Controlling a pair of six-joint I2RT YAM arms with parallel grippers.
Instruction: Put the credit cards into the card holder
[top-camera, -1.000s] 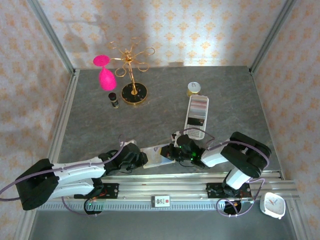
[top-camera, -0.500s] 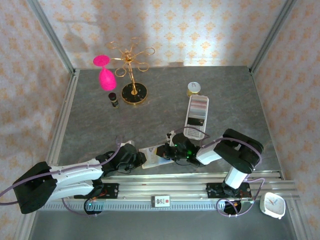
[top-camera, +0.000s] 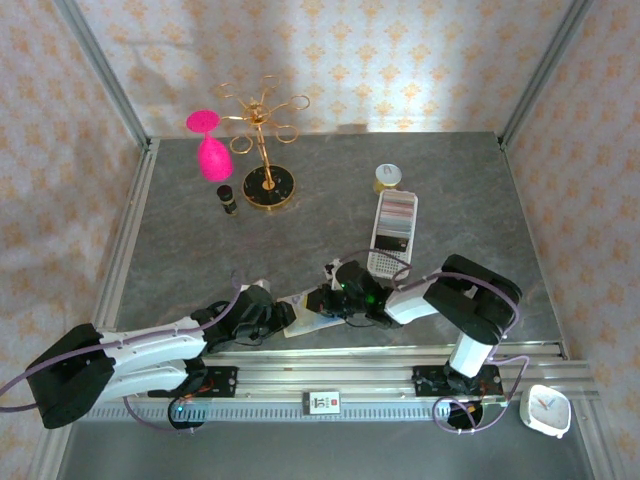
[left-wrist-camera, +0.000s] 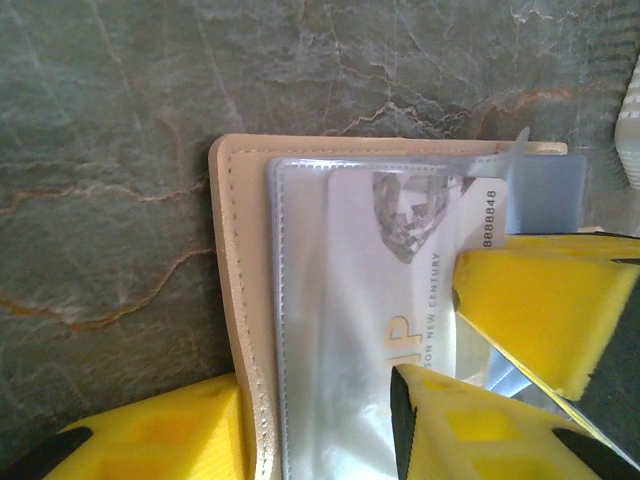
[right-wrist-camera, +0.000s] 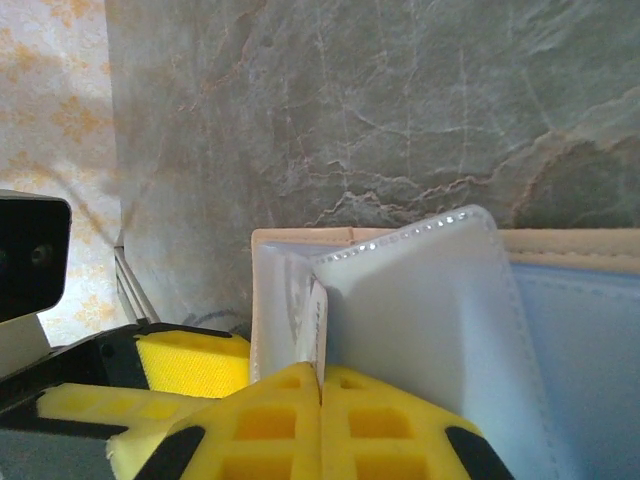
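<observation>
Card holder (top-camera: 301, 318): lay open and flat on the grey stone-look table (top-camera: 450, 200), right by the near edge, squeezed between the two grippers; beige stitched border showing, clear sleeve (left-wrist-camera: 300, 330) over the inside.
Pink glass (top-camera: 208, 150): sat way back left, upside down, up against an arm of the gold rack (top-camera: 266, 185).
Small dark bottle (top-camera: 228, 200): stood upright just left of the rack's black base.
Left gripper (left-wrist-camera: 315, 400): fingers spread apart, one just outside the beige edge, the other over the sleeve and card; honestly couldn't tell whether pressing down or not.
Credit card (left-wrist-camera: 400, 260): pale silver with print and a number along one end; looked partway under the clear sleeve, far end toward the other arm.
Right gripper (right-wrist-camera: 320, 385): fingers squeezed tight together, pinching the card's thin pale edge, with the sleeve flap lifted beside them.
White-lidded jar (top-camera: 388, 177): stood just behind the tray.
White perforated tray (top-camera: 392, 235): lay lengthwise mid-right, something striped stacked inside, too small to make out.
White clock (top-camera: 545, 410): parked off the table, front right corner.
</observation>
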